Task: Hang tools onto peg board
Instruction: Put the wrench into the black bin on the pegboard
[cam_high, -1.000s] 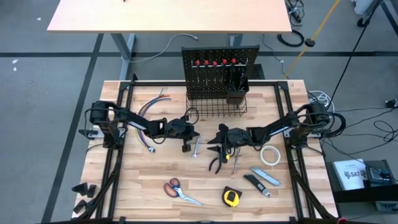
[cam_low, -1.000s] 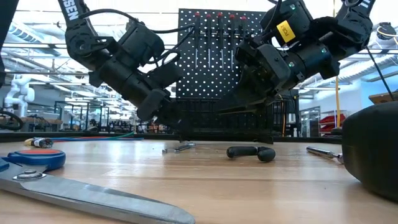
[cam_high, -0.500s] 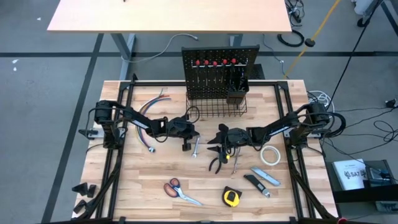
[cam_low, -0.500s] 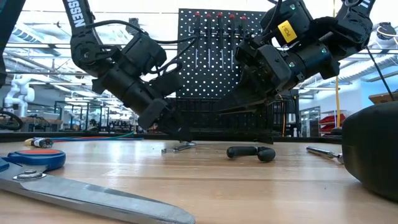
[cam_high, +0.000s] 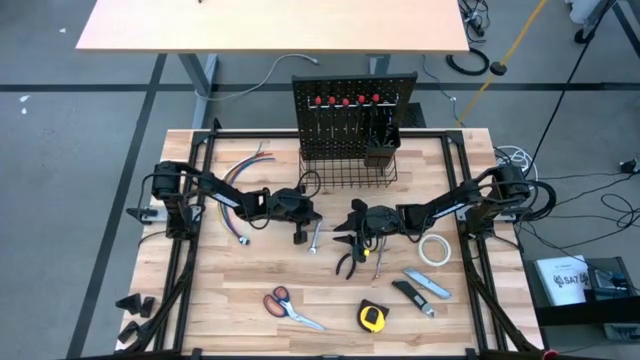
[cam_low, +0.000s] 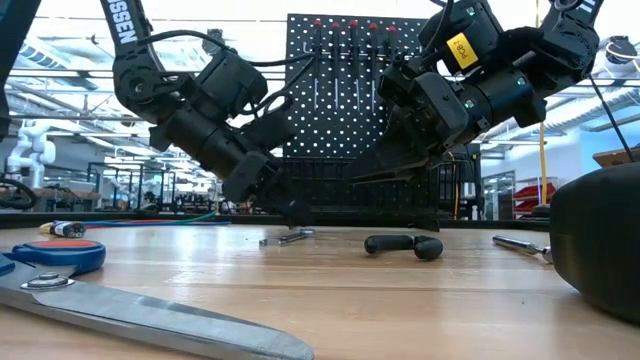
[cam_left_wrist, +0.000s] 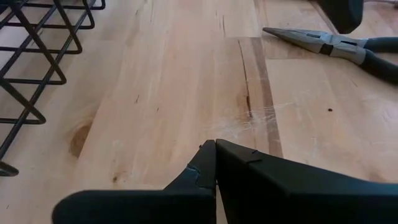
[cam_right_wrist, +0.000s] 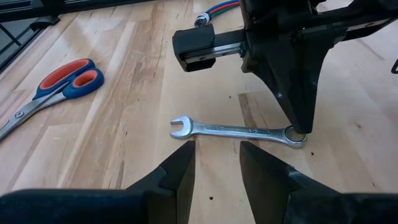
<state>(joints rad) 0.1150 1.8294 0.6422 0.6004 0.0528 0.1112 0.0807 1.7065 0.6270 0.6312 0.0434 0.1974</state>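
The left tool (cam_right_wrist: 298, 121), its fingers pressed together, points down with its tips at the ring end of a flat silver wrench (cam_right_wrist: 236, 130) lying on the light wooden worktop (cam_high: 250, 290). The right tool (cam_right_wrist: 214, 165) hovers just beside the wrench, fingers apart, empty. The upright black perforated peg board (cam_high: 352, 95) stands at the worktop's far edge.

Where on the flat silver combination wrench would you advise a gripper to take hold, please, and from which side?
I would grip the silver combination wrench at mid-shank, coming straight down from above, fingers across its narrow width. It lies flat on the light wooden tabletop, so only its thin long edges offer purchase. The shank is bare, while the shut left gripper stands at its ring end. The right gripper, fingers apart, already faces it.
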